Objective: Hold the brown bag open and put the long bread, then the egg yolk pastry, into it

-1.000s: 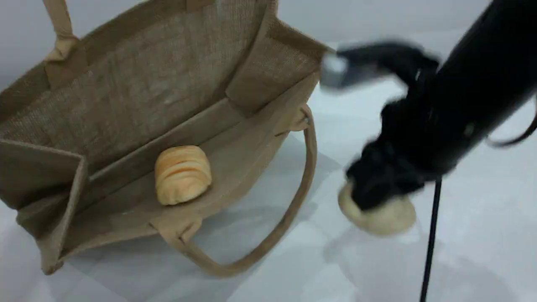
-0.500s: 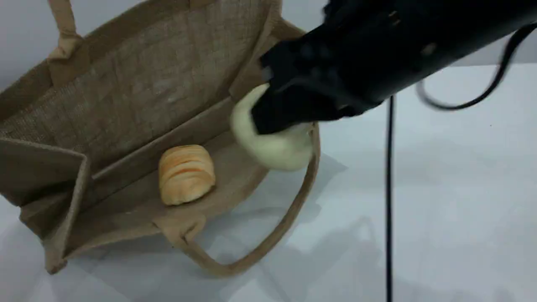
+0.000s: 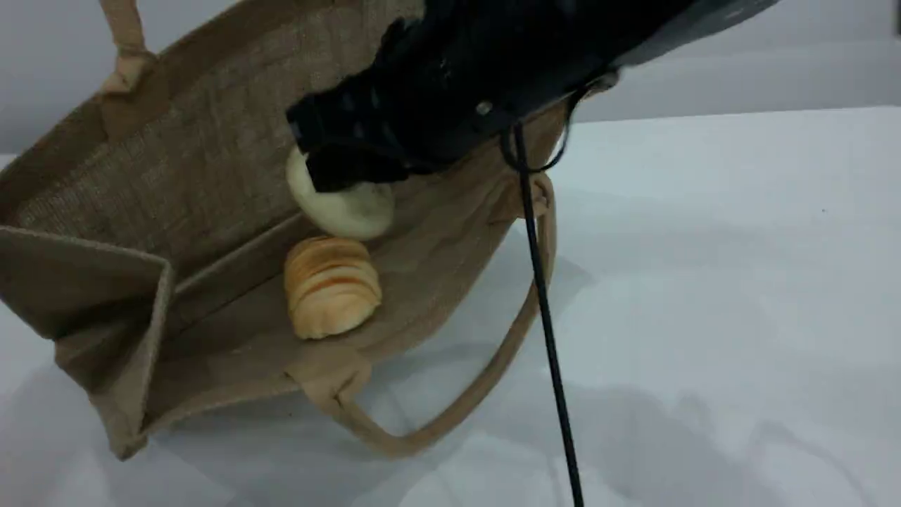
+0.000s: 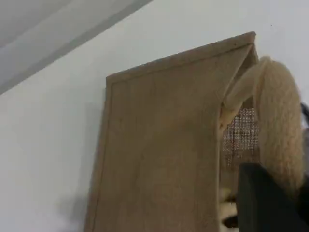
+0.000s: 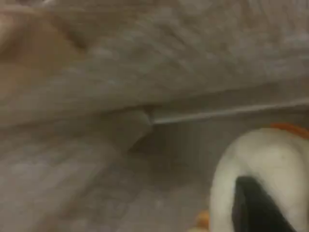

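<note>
Inside brown bag (image 3: 211, 162) mouth: right gripper (image 3: 338, 179) clamps egg yolk pastry (image 3: 345, 208) above long bread (image 3: 331, 285); left gripper (image 4: 265, 203) pinches handle (image 4: 277, 121).

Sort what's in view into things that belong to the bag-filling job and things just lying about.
Part of the job:
- brown bag, held open by its handle in the left pincer
- long bread, already inside the bag
- egg yolk pastry, in the right pincer over the bag's inside

Just lying about:
- black cable hanging from the right arm
- white table

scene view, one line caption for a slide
Right gripper carries the pastry into the open bag, above the bread.
</note>
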{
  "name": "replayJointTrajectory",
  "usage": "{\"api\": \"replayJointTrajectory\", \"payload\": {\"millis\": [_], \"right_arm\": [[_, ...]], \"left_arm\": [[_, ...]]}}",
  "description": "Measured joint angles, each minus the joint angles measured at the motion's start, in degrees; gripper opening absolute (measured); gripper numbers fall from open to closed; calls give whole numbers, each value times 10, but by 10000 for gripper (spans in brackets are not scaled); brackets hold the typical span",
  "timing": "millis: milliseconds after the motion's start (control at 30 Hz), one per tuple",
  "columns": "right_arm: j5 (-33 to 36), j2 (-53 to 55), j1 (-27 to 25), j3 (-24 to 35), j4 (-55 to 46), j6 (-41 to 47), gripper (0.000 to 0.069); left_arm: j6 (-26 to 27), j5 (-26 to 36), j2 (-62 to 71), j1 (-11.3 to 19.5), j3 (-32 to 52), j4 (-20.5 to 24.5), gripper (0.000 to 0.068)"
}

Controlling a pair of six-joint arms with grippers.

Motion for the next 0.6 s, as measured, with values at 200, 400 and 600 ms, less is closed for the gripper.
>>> {"api": "replayJointTrajectory", "payload": {"millis": [200,400,600], "right_arm": [[3,16,0,-6,0,1,372],[41,-11,0,-6,-1,1,605],[21,-86,0,-3,-15,12,575]], "left_arm": [[-1,0,0,0,0,0,83],[-1,1,0,0,0,0,83],[0,1,0,0,1,0,83]]}}
